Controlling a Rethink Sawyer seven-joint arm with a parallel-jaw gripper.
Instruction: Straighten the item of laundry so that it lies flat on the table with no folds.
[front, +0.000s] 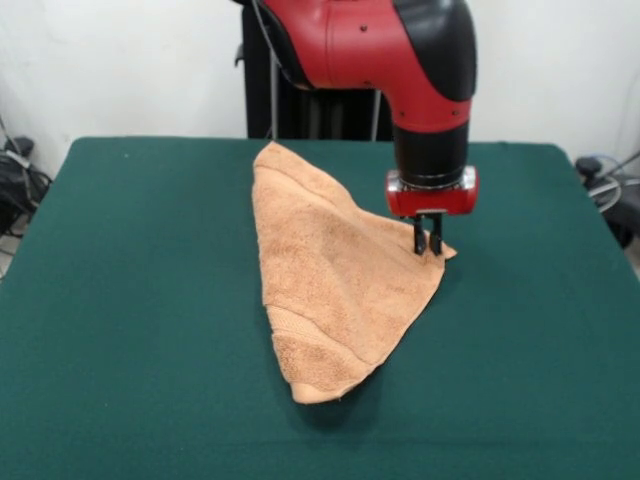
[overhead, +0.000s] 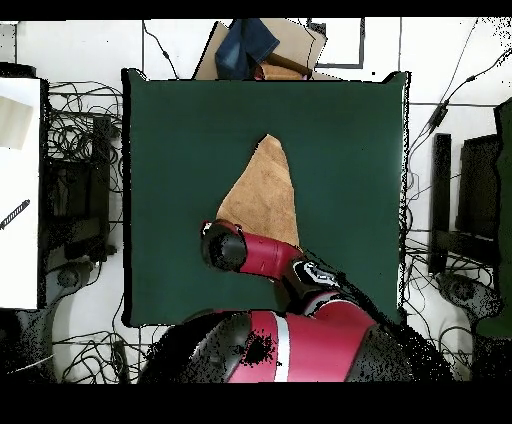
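Note:
The light orange-tan towel (front: 330, 275) lies on the dark green table (front: 130, 300), folded over into a rough triangle with a woven band along its edges. One point lies toward the robot, one toward the camera, and one to the right. My gripper (front: 428, 243) comes straight down on that right corner, with its fingers close together on the cloth at table height. In the overhead view the towel (overhead: 262, 190) is a narrow triangle at the middle of the table (overhead: 170, 140). There the arm's wrist (overhead: 224, 246) covers the towel's corner and hides the gripper.
The red and black arm (front: 400, 50) hangs over the table's far side. A cardboard box with blue cloth (overhead: 262, 48) sits beyond the table's top edge in the overhead view. Cables and stands surround the table, and a white surface (overhead: 20, 190) stands at the left.

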